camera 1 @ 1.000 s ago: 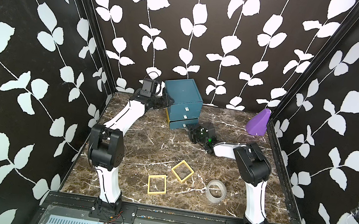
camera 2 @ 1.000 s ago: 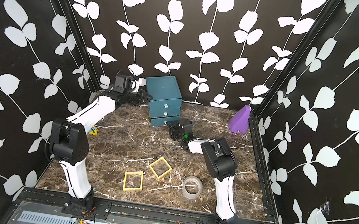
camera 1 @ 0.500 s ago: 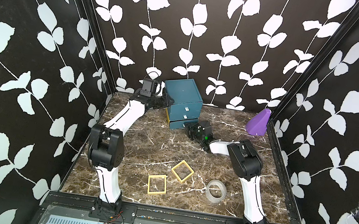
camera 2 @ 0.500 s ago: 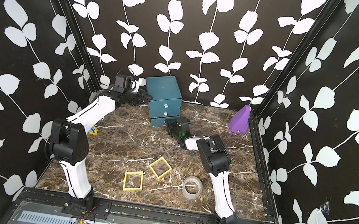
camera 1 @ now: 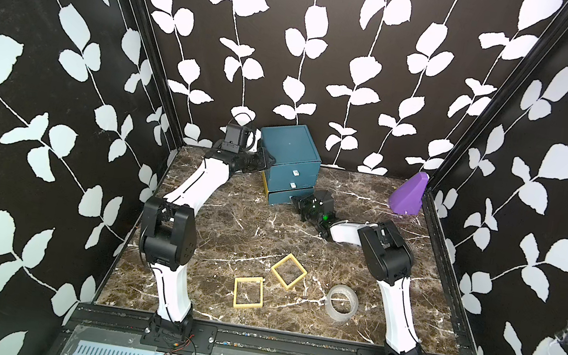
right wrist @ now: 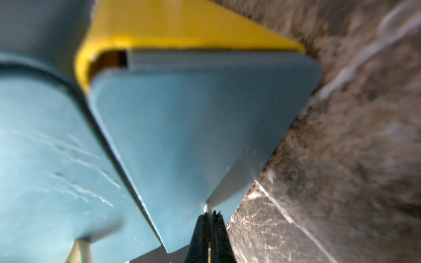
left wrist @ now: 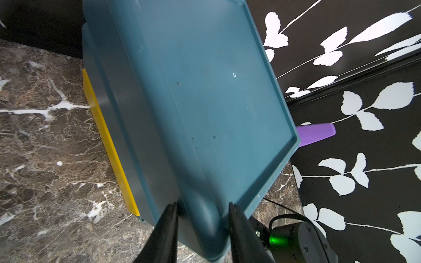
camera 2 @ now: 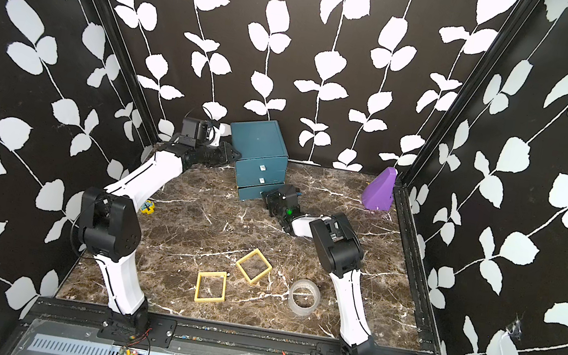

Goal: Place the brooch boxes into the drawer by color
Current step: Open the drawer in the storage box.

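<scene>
Barely visible, bottom knob point(right wrist: 206, 207) sits pinched in right end effector point(right wrist: 208, 219).

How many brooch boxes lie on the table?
2, both yellow: front box near the table edge, diagonal box beside it, toward the tape roll. Others may hide in the drawer.

The drawer point(camera 1: 288, 148) looks like smooth, matt teal plastic with faint scuffs on its front and a smooth yellow strip point(left wrist: 109, 145) on its side. Beneath it, the surface point(camera 1: 229, 224) is brown marble-patterned, veined white. In front of the drawer, the yellow brooch boxes point(camera 1: 248, 307) look matt plastic; the tape roll point(camera 1: 340, 316) is clear and shiny.
</scene>
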Motion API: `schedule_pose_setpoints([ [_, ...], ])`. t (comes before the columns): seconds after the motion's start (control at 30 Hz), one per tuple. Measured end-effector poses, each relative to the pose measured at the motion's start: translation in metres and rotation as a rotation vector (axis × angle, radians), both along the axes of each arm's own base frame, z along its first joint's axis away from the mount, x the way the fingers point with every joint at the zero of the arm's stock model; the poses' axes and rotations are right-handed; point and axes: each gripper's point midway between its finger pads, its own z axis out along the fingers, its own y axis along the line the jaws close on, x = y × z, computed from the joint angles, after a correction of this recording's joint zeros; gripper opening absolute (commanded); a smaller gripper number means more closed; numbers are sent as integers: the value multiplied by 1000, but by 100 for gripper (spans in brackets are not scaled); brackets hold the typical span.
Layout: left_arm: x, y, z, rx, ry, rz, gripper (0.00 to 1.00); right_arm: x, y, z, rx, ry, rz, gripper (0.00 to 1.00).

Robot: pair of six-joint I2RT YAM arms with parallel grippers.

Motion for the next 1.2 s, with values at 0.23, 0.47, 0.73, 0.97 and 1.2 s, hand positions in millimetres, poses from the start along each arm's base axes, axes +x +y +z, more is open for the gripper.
schedule_pose_setpoints([
  [0.23,0,0,0,0,-1,0,34,-28,-11,0,-20,34,10,0],
  [0.47,0,0,0,0,0,0,34,-80,-32,7,-43,83,28,0],
  [0.73,1,0,0,-1,0,-1,34,-120,-42,14,-66,126,63,0],
  [0.97,0,-1,0,-2,0,-2,34,-137,-44,0,-104,182,84,0],
  [1.2,0,-1,-1,-6,6,1,45,-144,-48,-10,-133,219,86,24],
])
